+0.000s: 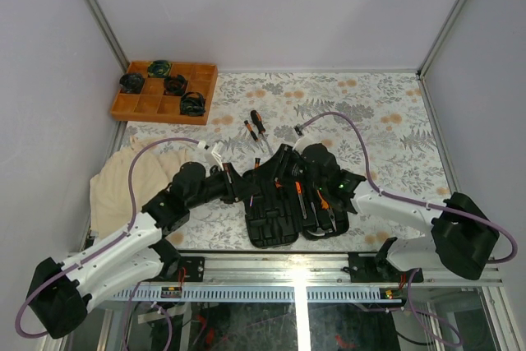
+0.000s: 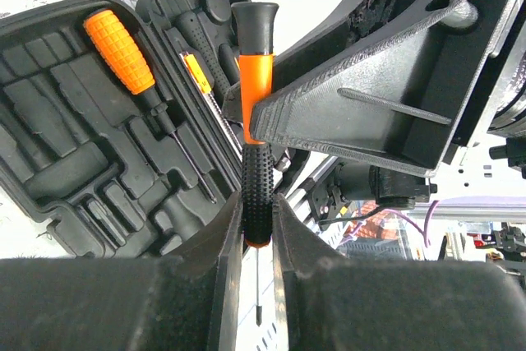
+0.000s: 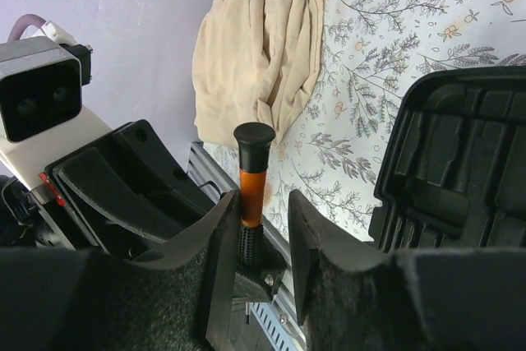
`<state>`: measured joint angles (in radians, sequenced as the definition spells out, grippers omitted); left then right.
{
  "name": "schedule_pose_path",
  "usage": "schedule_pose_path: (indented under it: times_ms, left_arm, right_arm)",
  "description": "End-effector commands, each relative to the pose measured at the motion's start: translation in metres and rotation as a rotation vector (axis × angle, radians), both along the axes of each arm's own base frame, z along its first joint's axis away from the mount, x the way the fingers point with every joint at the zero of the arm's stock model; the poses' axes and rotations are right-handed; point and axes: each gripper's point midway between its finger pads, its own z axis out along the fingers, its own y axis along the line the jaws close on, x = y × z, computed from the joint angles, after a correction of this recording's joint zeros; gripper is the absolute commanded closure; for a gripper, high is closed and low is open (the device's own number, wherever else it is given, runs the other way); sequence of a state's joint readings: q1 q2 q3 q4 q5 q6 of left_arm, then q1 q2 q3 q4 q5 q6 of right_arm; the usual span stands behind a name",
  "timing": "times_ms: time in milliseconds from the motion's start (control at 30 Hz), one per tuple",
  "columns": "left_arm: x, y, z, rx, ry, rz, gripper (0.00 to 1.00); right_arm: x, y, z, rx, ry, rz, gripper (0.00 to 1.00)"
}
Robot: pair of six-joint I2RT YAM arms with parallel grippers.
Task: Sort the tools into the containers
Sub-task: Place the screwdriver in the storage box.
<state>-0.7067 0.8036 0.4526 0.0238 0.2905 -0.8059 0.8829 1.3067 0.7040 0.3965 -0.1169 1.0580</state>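
The left gripper (image 2: 257,228) is closed narrow on a screwdriver (image 2: 256,80) and pinches its black ribbed grip. The tool is held roughly level in the air over the open case (image 2: 57,145), with the shaft pointing to the front. To the right, the right gripper (image 3: 261,228) has its jaws a little apart around the same handle. A gap shows on one side, so it does not clamp. I judge this step to be a handover of the screwdriver between the two arms, above the case. For the next move, I think one gripper must have a firm hold before the other lets go, and then the tool can go into a free slot. Two more screwdrivers (image 1: 255,127) lie on the worktop (image 1: 394,137) beyond the case.
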Motion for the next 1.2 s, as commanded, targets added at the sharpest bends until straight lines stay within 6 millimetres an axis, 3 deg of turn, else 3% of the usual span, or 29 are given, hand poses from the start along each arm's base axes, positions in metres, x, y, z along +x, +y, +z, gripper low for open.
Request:
schedule_pose_path:
  times_ms: [0,200,333,500,633,833,1033,1167]
  left_arm:
    - [0.001,-0.007,0.018,-0.041,-0.056,-0.035,0.99]
    - [0.001,-0.006,0.017,-0.037,-0.055,-0.032,0.93]
    - [0.001,-0.005,0.018,-0.028,-0.058,-0.033,0.79]
    - [0.006,0.0,0.018,0.018,-0.062,-0.004,0.56]
    - [0.01,0.006,0.02,0.053,-0.07,0.03,0.39]
    - [0.02,0.018,0.011,0.132,-0.057,0.09,0.31]
    - [0.035,0.033,-0.005,0.2,0.02,0.141,0.27]
    - [0.047,0.051,-0.004,0.238,0.031,0.201,0.26]
  right_arm:
    - [0.008,0.013,0.022,0.057,-0.051,0.006,0.66]
    - [0.008,0.016,0.024,0.062,-0.06,0.017,0.89]
    - [0.009,0.014,0.022,0.045,-0.067,0.014,0.98]
    - [0.012,0.002,0.019,-0.021,-0.103,-0.02,1.0]
    - [0.019,-0.021,0.012,-0.157,-0.148,-0.08,1.0]
    - [0.025,-0.065,-0.001,-0.354,-0.192,-0.18,1.0]
    - [0.024,-0.093,-0.002,-0.439,-0.232,-0.238,1.0]
    - [0.021,-0.106,0.002,-0.468,-0.273,-0.245,1.0]
